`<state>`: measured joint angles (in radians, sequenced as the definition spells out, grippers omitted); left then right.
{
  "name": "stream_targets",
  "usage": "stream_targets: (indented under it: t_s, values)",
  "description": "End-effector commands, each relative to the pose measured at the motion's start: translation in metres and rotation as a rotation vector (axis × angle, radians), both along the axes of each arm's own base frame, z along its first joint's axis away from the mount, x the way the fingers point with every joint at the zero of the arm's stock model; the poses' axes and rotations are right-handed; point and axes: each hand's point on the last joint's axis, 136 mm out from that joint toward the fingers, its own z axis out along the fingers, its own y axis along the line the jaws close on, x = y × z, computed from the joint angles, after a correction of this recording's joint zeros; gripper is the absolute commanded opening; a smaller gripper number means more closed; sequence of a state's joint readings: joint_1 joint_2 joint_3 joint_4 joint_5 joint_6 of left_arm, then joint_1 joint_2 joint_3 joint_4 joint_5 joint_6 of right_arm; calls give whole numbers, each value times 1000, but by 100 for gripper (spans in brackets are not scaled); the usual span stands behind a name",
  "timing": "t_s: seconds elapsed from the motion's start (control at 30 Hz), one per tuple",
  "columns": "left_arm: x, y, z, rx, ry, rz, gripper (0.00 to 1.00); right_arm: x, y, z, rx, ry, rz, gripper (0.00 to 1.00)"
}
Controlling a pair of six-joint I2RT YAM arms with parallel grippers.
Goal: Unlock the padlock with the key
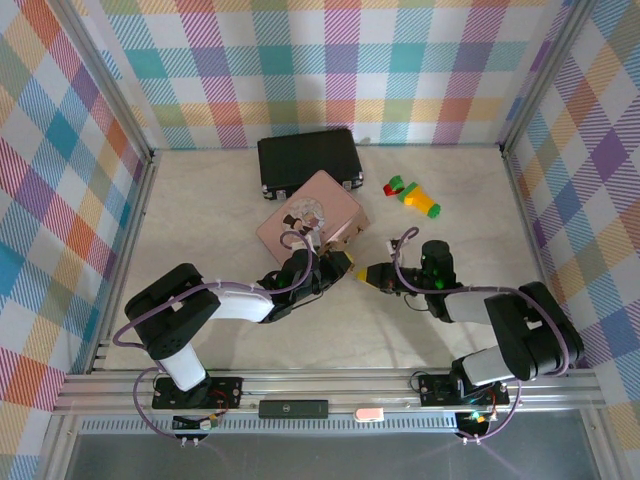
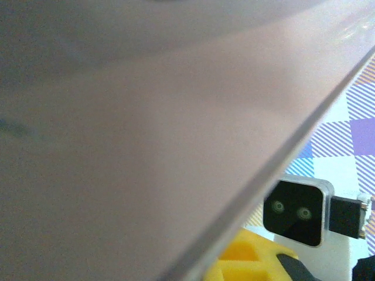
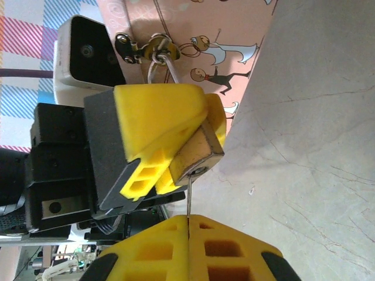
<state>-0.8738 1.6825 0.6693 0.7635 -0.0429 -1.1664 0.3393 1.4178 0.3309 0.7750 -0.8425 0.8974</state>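
The small brass padlock (image 3: pixel 200 153) hangs by its silvery shackle (image 3: pixel 157 58) from the clasp of the pink picture tin (image 1: pixel 310 215). My left gripper (image 1: pixel 337 263) is shut on the padlock's body, with its yellow fingers (image 3: pixel 158 111) on either side. My right gripper (image 3: pixel 188 221) is shut on the thin grey key (image 3: pixel 188 196). The key's tip sits at the keyhole in the padlock's underside. In the top view my right gripper (image 1: pixel 368 272) faces the left one, close beside the tin's front corner.
A black case (image 1: pixel 305 160) lies behind the pink tin. Green, red and yellow toy blocks (image 1: pixel 412 195) sit at the back right. The tin's pink side (image 2: pixel 146 134) is right up against the left wrist camera, with the right wrist's camera housing (image 2: pixel 293 211) beyond it.
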Motion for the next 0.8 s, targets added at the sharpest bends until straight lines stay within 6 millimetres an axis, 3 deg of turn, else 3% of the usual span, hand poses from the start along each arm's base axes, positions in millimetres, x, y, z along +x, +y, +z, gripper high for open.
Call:
stream_targets:
  t_s: [0.0, 0.63, 0.77]
  values:
    - [1, -5, 26, -92, -48, -9, 0, 0, -1, 8, 1, -46, 10, 0]
    - [-1, -4, 30, -108, -55, 1, 0, -1, -7, -6, -63, -17, -23, 0]
    - [-2, -6, 31, -111, -57, -7, 0, 1, -4, 2, -28, -29, -12, 0]
